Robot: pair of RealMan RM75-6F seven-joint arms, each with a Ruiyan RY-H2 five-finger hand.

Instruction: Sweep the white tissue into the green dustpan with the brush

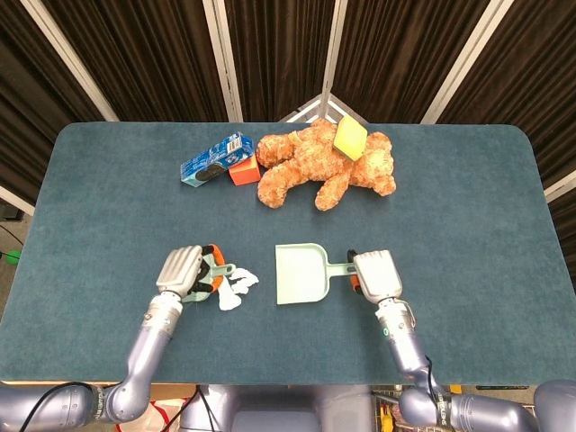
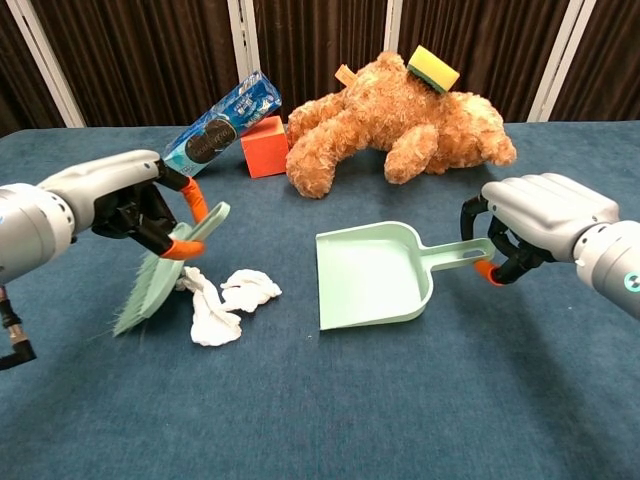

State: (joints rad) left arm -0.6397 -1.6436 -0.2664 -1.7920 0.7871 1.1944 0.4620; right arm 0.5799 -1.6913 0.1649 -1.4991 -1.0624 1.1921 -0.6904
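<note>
Dark curtains behind; blue-green carpeted table (image 2: 330,400), short flat nap. Item, white tissue (image 2: 228,302): soft crumpled wad in loose lobes, lying on the table between my two hands, nearer my left. Item, brush (image 2: 165,276): pale green plastic, flat handle, pale bristle fan; my left hand (image 2: 120,200) has its fingers (image 2: 190,205) closed around the handle, brush tilted with bristles down at the tissue's left edge, touching or just beside it. Item, green dustpan (image 2: 372,275): smooth rigid mint plastic, shallow tray, open mouth facing left toward the tissue, long axis running left-right; my right hand (image 2: 540,222) has its fingers curled on the handle. Relation governing the stroke, as I judge it: tissue lies rightward of the bristles, pan mouth further right, a clear gap between.
</note>
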